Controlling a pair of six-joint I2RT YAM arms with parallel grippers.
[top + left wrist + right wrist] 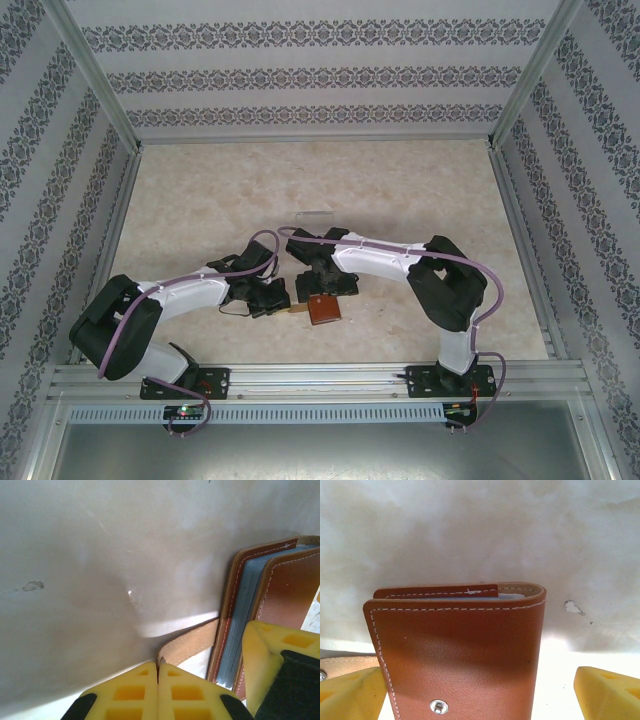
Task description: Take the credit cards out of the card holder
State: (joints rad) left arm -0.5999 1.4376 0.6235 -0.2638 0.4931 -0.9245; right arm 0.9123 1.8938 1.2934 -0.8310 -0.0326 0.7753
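Observation:
The card holder (pixel 324 310) is a reddish-brown leather wallet lying folded shut on the table between the two arms. My left gripper (pixel 159 666) is shut on the tip of its tan strap tab (pixel 192 642), to the wallet's left (pixel 291 308). My right gripper (pixel 480 700) stands open, one yellow finger on each side of the holder (pixel 460 650), whose snap stud (pixel 438 706) faces up. Grey-blue layers (pixel 245 615) show between the leather covers; I cannot tell whether they are pockets or cards. The credit cards are hidden inside.
A small clear plastic tray (pixel 315 216) lies on the pale table (pixel 200 210) beyond the grippers. Metal frame rails (pixel 520 230) and patterned walls enclose the table on three sides. The right gripper's finger (pixel 272 665) stands close beside the wallet in the left wrist view.

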